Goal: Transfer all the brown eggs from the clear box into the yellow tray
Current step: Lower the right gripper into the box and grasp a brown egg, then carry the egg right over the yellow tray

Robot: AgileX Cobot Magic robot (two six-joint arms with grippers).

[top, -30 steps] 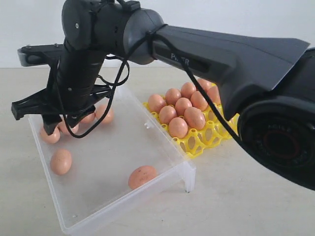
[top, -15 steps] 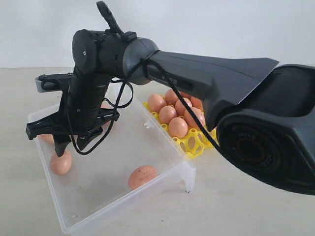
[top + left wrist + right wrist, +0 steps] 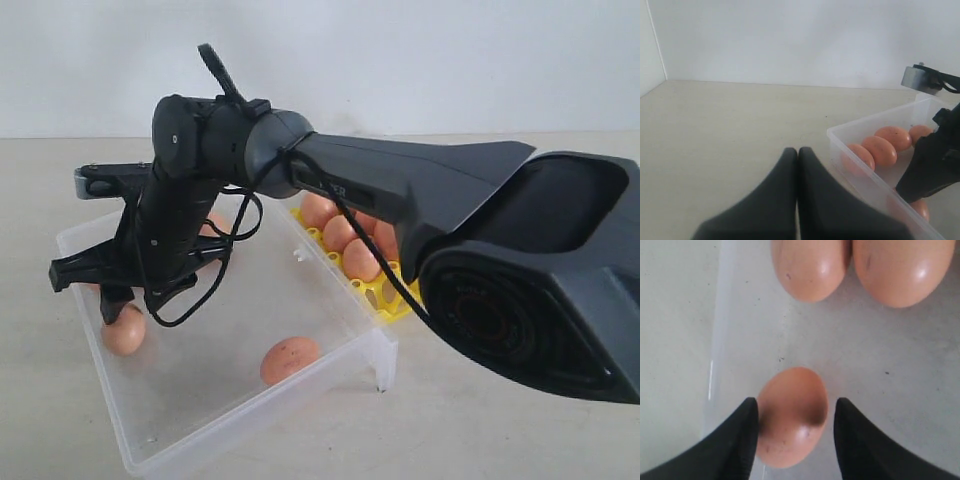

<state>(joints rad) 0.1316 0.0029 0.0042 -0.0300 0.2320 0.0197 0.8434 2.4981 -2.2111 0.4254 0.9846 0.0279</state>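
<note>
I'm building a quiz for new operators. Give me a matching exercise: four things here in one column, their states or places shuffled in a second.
1. right end effector
2. left end effector
3. bright yellow plastic lattice tray
4. lone brown oval egg

A. shut, outside the clear plastic box
B. holding several brown eggs
C. open, straddling an egg
D. by the box's near wall

Pairs: 1-C, 2-A, 3-B, 4-D

The big black arm hides most of the yellow tray and its brown eggs, and the right wrist view's edge cuts off two more in the clear plastic box.
</note>
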